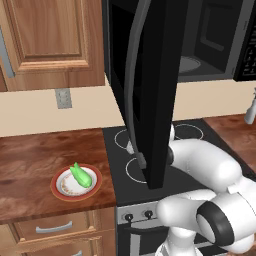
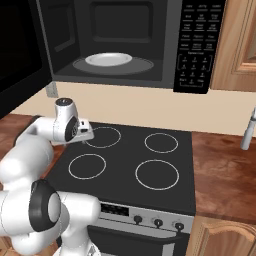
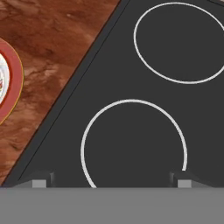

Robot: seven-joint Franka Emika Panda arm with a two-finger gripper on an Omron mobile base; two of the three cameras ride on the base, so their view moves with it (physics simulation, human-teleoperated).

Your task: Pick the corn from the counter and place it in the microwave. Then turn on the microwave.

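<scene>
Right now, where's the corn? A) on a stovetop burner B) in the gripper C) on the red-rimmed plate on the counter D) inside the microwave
C: the corn lies on the plate on the counter, left of the stovetop; the open microwave holds only its white dish.

Base views flanking stovetop (image 2: pixel 130 160); hand view overhead.

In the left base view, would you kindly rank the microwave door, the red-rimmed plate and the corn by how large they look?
1. The open microwave door, by far the largest, though it hangs nearer the camera, which inflates it.
2. The plate.
3. The corn, lying on the plate, smallest.
</scene>
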